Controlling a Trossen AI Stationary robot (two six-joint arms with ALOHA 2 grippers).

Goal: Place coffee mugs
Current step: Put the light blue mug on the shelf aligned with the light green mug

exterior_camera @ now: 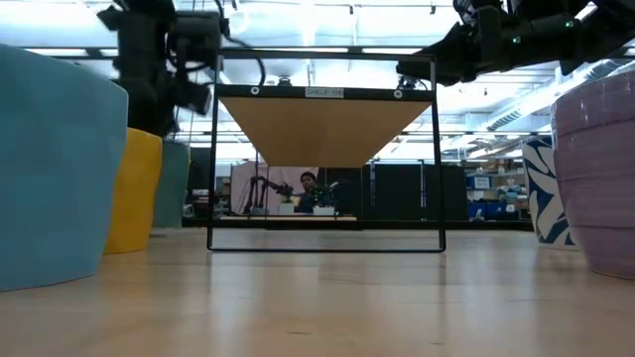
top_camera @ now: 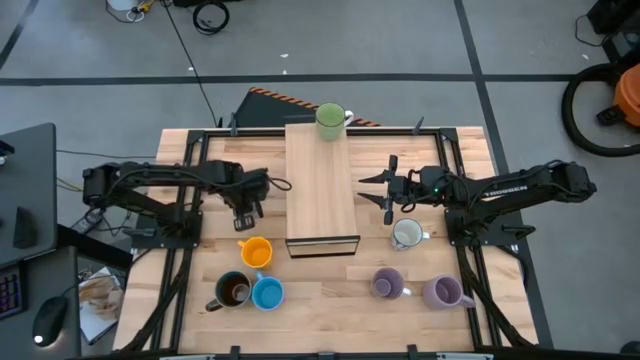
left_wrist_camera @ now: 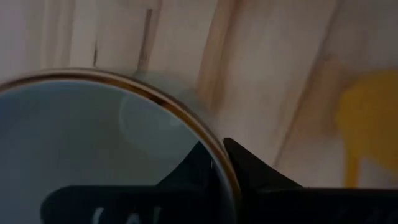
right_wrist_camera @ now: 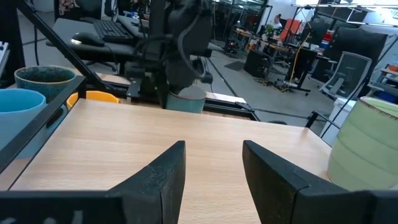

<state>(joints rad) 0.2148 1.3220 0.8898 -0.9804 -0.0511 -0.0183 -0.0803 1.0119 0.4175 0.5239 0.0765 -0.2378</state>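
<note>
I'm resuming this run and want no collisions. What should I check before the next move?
1. Left gripper has a blue-green mug: ok, gripped at its rim.
2. Right gripper empty, jaws open: ok.
3. Room on the shelf top: ok, only the green mug stands at its far end.
4. Held mug lifted clear of the table: cannot tell.
</note>
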